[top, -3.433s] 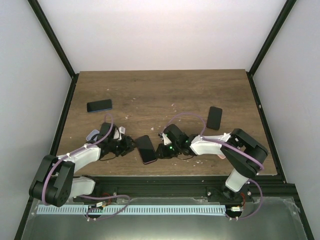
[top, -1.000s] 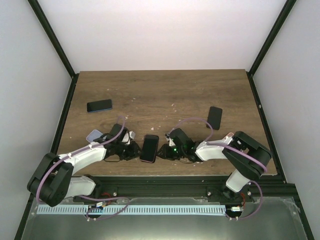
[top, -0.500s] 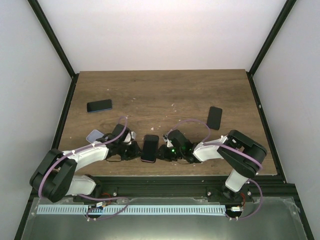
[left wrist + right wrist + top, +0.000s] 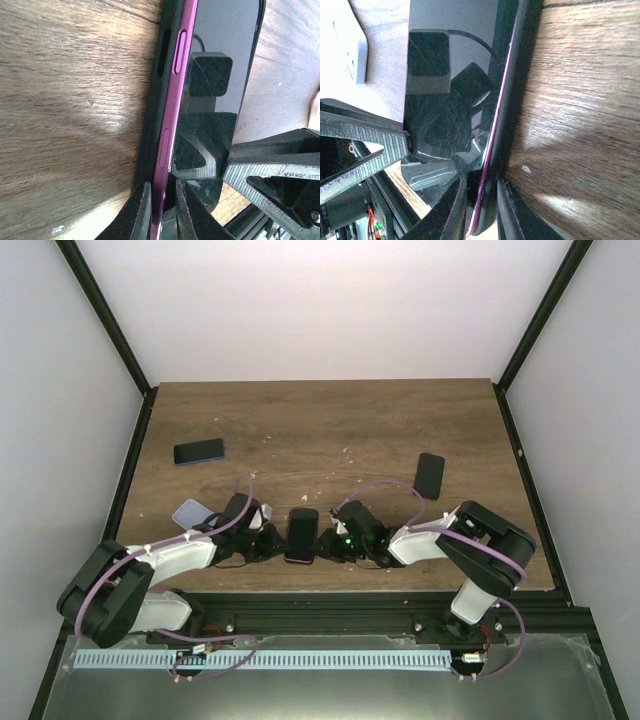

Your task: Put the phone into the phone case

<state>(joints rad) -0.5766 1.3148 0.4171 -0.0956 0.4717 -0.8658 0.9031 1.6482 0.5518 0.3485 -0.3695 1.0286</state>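
Top external: phone point(image 4: 301, 535) swung from diagonal to 12–6 on bench point(image 4: 330, 420). Left claw point(image 4: 162, 212) clamped its 9 o'clock edge, right claw point(image 4: 480, 210) gripped 3 o'clock. Pressing into case point(image 4: 155, 95) looked next.

Left hand point(image 4: 279, 544) and right hand point(image 4: 320, 543) are black, arms point(image 4: 170, 555) white-and-black, cables point(image 4: 385, 481) purple.

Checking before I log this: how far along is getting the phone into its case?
Not done yet: the purple-edged dark-screened phone already rests partly in the black phone case. In hand: the left gripper and right gripper each pinch one long edge. Left: the purple side shows above the case rim, so it likely needs pressing fully in.
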